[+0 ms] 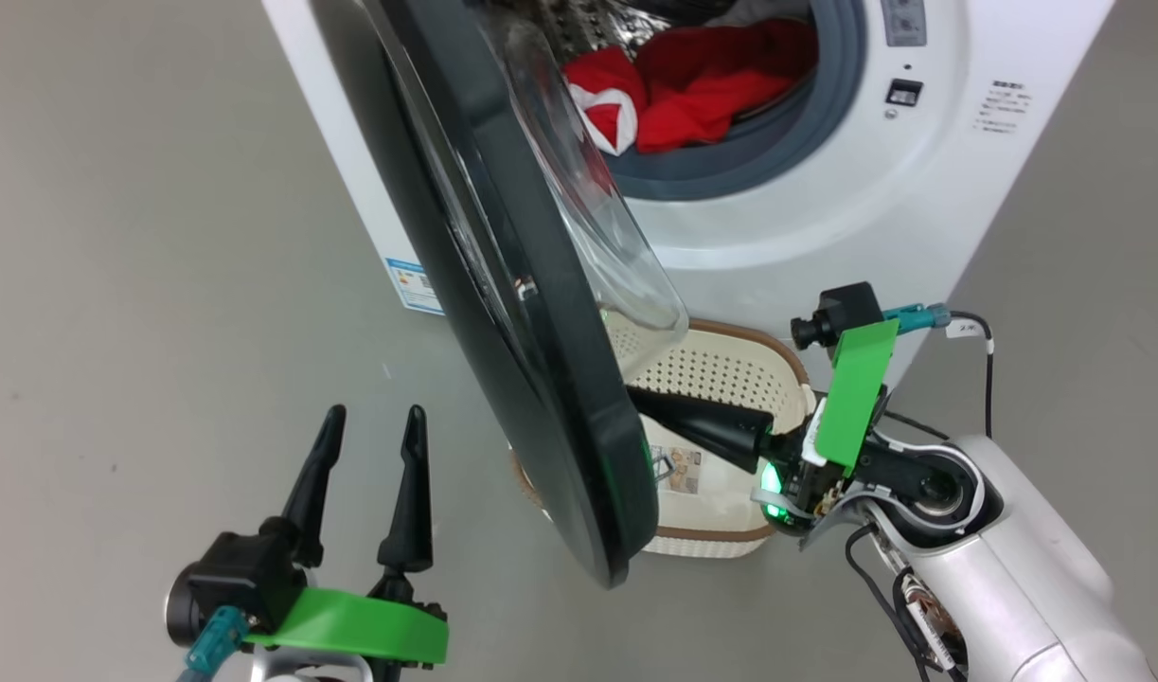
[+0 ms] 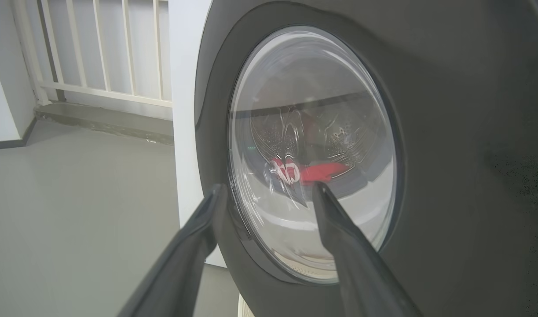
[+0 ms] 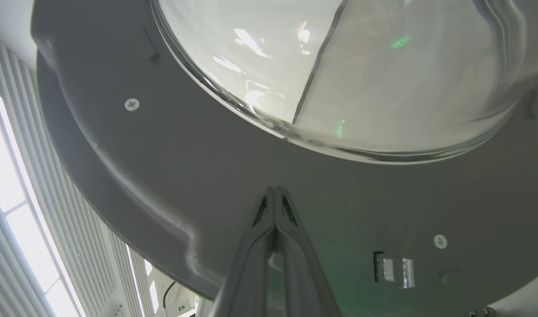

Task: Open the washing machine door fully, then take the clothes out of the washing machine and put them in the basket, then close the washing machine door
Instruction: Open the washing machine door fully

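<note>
The washing machine door (image 1: 531,360) with its black rim and clear bulging glass stands partly swung out from the white washing machine (image 1: 825,218). Red clothes (image 1: 692,90) with white trim lie in the drum. My right gripper (image 1: 635,398) is shut with nothing between its fingers, tips pressed against the door's inner face (image 3: 207,176) just below the glass. My left gripper (image 1: 375,421) hangs open on the door's outer side, apart from it; in its wrist view one finger is at the window's left edge, the other in front of its middle. The cream basket (image 1: 730,369) sits on the floor below the door, partly hidden by it.
Grey floor (image 1: 162,237) spreads out to the left of the machine. A white railing (image 2: 97,48) and a low step stand behind it at the wall. The right arm's pale forearm (image 1: 1014,568) reaches in from the lower right.
</note>
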{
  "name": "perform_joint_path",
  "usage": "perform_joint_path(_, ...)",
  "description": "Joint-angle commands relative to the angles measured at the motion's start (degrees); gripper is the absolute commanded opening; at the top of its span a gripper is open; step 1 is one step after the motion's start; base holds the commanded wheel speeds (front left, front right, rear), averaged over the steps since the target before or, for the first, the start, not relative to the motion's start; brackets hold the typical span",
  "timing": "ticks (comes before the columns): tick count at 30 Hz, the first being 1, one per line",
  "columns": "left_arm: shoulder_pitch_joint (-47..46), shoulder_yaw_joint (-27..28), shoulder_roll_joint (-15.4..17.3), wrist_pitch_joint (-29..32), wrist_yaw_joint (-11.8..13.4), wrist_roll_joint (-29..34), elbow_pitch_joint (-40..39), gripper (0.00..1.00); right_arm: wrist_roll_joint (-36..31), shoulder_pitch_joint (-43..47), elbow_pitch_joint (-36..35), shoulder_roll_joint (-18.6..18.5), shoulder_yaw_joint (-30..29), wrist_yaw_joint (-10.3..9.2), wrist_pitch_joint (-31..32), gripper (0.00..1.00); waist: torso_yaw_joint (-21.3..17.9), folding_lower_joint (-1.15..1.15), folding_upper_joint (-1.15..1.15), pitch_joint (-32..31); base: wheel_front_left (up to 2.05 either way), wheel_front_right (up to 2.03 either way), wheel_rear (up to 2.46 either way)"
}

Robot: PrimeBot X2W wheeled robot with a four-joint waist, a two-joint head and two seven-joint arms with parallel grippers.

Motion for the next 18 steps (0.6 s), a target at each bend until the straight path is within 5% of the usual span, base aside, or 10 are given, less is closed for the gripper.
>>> perform_joint_path(1, -0.14, 1.65, 0.63, -0.45, 0.46, -0.42, -1.16, 1.0, 0.72, 0.4, -1.95, 1.21, 1.25, 0.37, 0.06, 0.0, 1.16, 0.0, 0.0, -0.84, 0.0, 0.0, 0.0)
perform_joint_path(18, 0.99, 1.2, 0.74, -0.45, 0.26, -1.69, -0.51, 1.0, 3.47, 2.25, -2.98, 0.66, 5.62, 0.37, -1.85, 0.0, 8.7, 0.0, 0.0, -2.86, 0.0, 0.0, 0.0)
